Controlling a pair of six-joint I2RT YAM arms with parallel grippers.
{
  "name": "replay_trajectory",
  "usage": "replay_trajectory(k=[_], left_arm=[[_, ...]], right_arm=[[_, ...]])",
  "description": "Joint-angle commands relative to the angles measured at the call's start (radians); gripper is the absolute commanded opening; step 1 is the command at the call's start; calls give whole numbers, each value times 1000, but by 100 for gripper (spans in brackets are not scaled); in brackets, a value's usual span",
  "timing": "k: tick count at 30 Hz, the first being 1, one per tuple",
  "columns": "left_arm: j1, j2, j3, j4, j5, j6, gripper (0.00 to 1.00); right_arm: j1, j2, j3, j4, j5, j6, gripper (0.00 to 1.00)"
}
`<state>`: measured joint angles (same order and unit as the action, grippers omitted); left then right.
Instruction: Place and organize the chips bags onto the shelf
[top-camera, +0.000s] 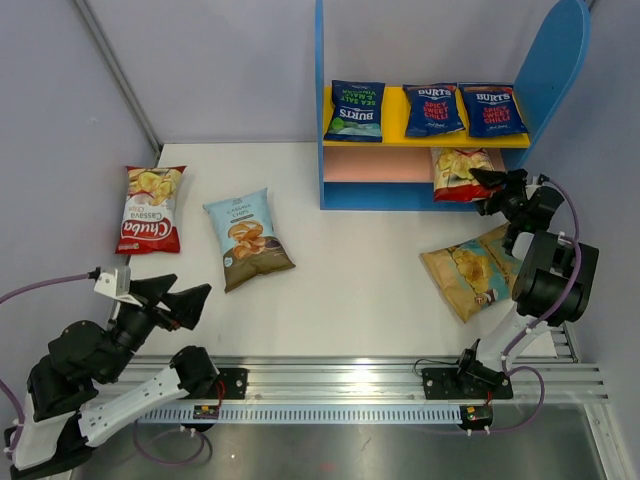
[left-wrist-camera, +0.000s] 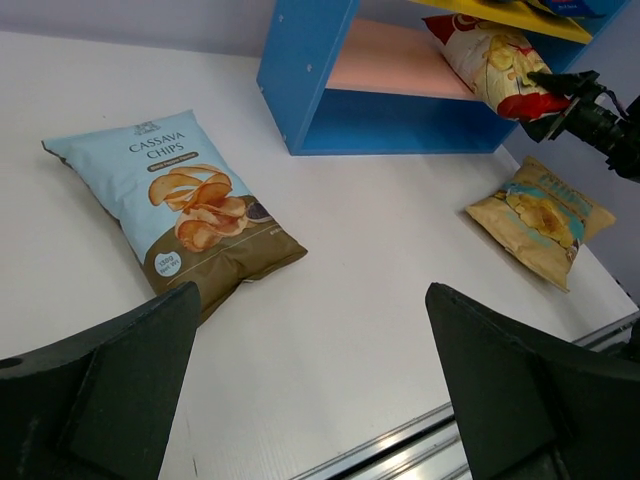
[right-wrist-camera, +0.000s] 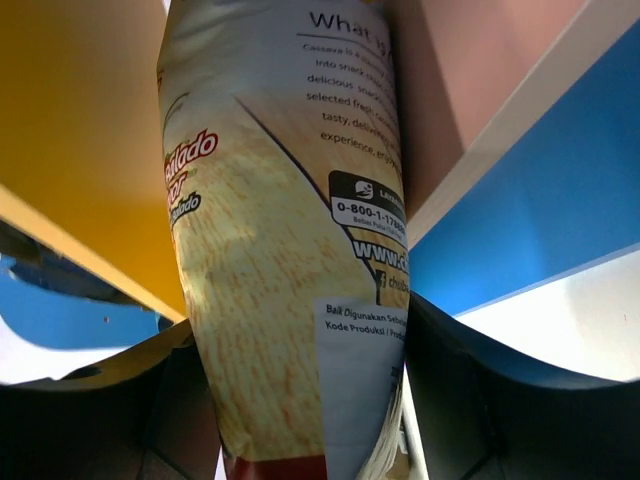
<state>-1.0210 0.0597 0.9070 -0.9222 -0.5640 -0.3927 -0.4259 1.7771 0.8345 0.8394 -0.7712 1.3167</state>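
A red-and-white Chuba bag (top-camera: 458, 172) is in your right gripper (top-camera: 480, 190), whose two fingers are opening around the bag's lower red end. The bag is at the right end of the shelf (top-camera: 321, 120). Its top end reaches into the gap above the pink middle board (top-camera: 375, 165) and below the yellow upper board (top-camera: 395, 118), and its red end sticks out past the front. It lies tilted. You cannot tell whether it touches the pink board.

Three dark blue Burts bags (top-camera: 434, 108) lie side by side on the yellow upper board, filling it from left to right.

On the worktop (top-camera: 350, 270), a tan-gold bag (top-camera: 468, 268) lies flat in front of the shelf's right end, just beside the right arm. A light blue and brown cassava bag (top-camera: 247, 238) lies flat in front and to the left of the shelf. A second Chuba bag (top-camera: 150, 208) lies further left of the shelf, well apart from it.

Your left gripper (top-camera: 200, 303) hangs over the worktop's near edge, far to the left of the shelf. Its fingers are spread wide, with nothing between them.
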Motion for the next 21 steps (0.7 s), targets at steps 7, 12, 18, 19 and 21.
replay_trajectory(k=[7, 12, 18, 19, 21], left_arm=[[48, 12, 12, -6, -203, -83, 99], [111, 46, 6, 19, -149, -51, 99], [148, 40, -3, 37, -113, -29, 99], [148, 37, -3, 36, -111, -29, 99], [151, 31, -5, 37, -108, -29, 99]], right_arm=[[-2, -88, 48, -272, 151, 6, 64], [-2, -127, 29, -302, 219, 56, 53], [-2, -93, 174, -414, 228, 0, 53], [-2, -68, 196, -430, 224, -23, 53], [-2, -39, 238, -471, 208, -43, 54]])
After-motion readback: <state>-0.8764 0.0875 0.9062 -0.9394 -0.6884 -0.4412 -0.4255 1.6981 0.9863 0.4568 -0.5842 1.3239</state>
